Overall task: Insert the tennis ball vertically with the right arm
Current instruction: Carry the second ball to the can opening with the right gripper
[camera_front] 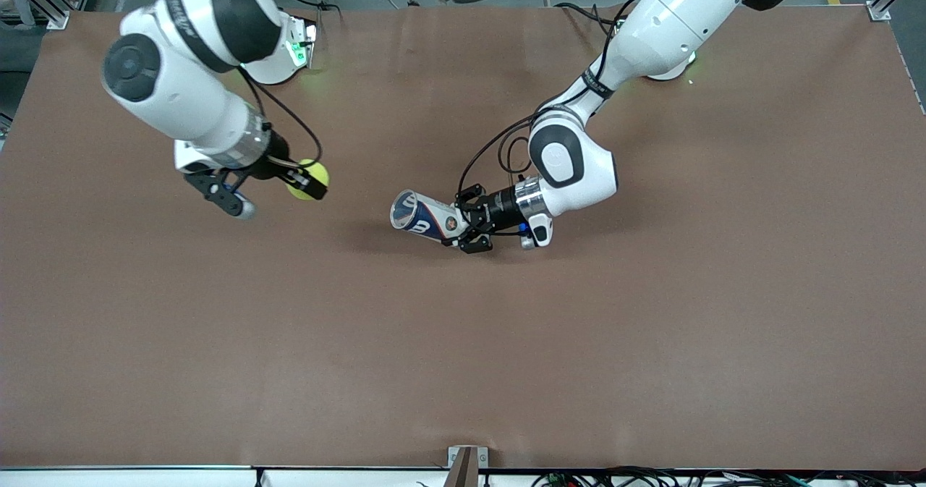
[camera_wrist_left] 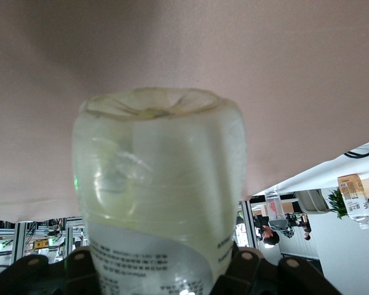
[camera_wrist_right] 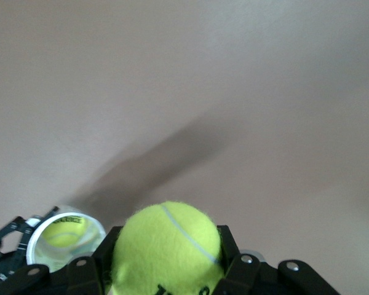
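Clearly the tennis ball (camera_front: 309, 180) is off the desk (camera_front: 463, 342), clenched in the right pincer (camera_front: 307, 183) in the upper left of the front view — a yellow-green sphere half covered by the black fingers. In the right wrist view the ball (camera_wrist_right: 168, 246) fills the lower middle of the frame, its white seam curving over the top; its underside is cut off by the frame's bottom edge, and printed letters there are too cropped to read.

Near the middle of the front view the can (camera_front: 423, 217) is grasped by the left pincer (camera_front: 463, 228), raised over the desk and tilted, its open mouth turned toward the right arm's end of the desk. The left wrist view shows the can (camera_wrist_left: 160, 184) from close up — a clear, ribbed wall with a printed label near the bottom, text unreadable. At the lower left of the right wrist view the can's mouth (camera_wrist_right: 64, 236) shows something yellow-green inside, only partly visible.
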{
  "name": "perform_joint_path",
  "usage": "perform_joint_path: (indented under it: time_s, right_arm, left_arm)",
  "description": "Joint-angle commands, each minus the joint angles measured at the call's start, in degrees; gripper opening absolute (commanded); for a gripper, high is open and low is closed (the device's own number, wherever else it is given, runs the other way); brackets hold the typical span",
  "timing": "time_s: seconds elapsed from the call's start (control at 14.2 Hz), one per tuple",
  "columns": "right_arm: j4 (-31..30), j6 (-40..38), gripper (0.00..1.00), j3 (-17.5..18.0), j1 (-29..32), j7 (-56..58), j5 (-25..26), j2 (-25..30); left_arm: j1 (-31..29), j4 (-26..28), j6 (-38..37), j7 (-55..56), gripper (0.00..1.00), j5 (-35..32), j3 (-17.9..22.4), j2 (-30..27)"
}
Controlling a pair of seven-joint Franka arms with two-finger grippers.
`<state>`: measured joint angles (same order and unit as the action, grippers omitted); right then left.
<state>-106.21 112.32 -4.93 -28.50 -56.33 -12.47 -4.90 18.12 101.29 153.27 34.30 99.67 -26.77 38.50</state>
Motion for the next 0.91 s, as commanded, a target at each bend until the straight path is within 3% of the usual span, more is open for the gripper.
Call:
perform_joint_path:
  time_s: [0.0, 0.49, 0.84]
  right_arm:
    - [2.24, 4.21, 0.00, -0.87, -2.96, -5.54, -1.24, -3.97]
    - [6.28, 9.84, 0.00, -0.96, -5.86, -9.68, -4.13, -10.12]
    - [6.46, 11.96, 0.00, -0.96, -7.62, -12.32, -4.31, -11.62]
  left_arm:
    - [0.07, -1.09, -0.17, -1.61, 0.63, 1.85, -0.39, 0.43]
    - [0.16, -1.10, -0.17, -1.61, 0.62, 1.93, -0.39, 0.43]
    - [0.07, -1.10, -0.17, -1.61, 0.63, 1.93, -0.39, 0.43]
